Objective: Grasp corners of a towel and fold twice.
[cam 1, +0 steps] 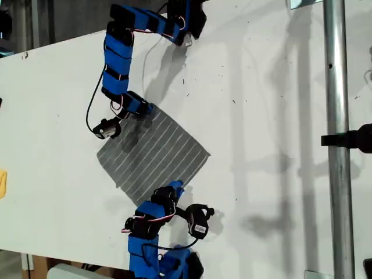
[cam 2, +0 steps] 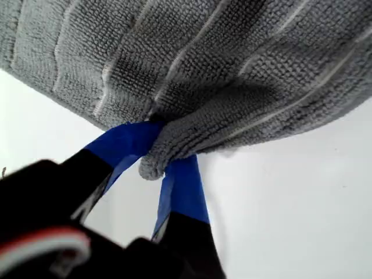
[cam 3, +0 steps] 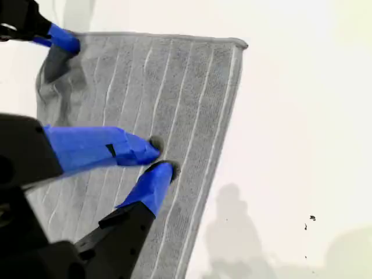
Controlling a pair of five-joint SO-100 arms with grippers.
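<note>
**Blue jaws pinch one towel corner, second pair hovers over the cloth**

Closest to the lens in the first wrist view, my first gripper (cam 2: 158,152) has its two blue-taped fingers (cam 2: 125,142) clamped together on a bunched corner (cam 2: 152,165) of the soft dark grey towel with thin white stripes (cam 2: 203,58). The pinched cloth puckers into a small knob between the jaws, and the rest of the fabric spreads away from it over the white tabletop (cam 2: 290,203).

In the exterior view the towel (cam 1: 157,151) lies as a diamond near the middle of the white table (cam 1: 261,87). My first gripper (cam 1: 145,109) holds its uppermost corner, on the arm that reaches in from the top of that view. The cloth looks flat apart from some rumpling and shadow just beside that grip.

My second gripper (cam 1: 175,187) belongs to the arm entering from the bottom of the exterior view and hovers over the towel's lower right edge. Its own wrist view shows my second gripper (cam 3: 158,157) with its blue tips above the striped cloth (cam 3: 186,87), just inside the hemmed edge. The tips stand a narrow gap apart, with no fabric caught between them. Across the towel in that same picture, my first gripper (cam 3: 64,42) appears at the far corner.

A grey metal pole (cam 1: 336,116) runs upright along the exterior view's right.
</note>
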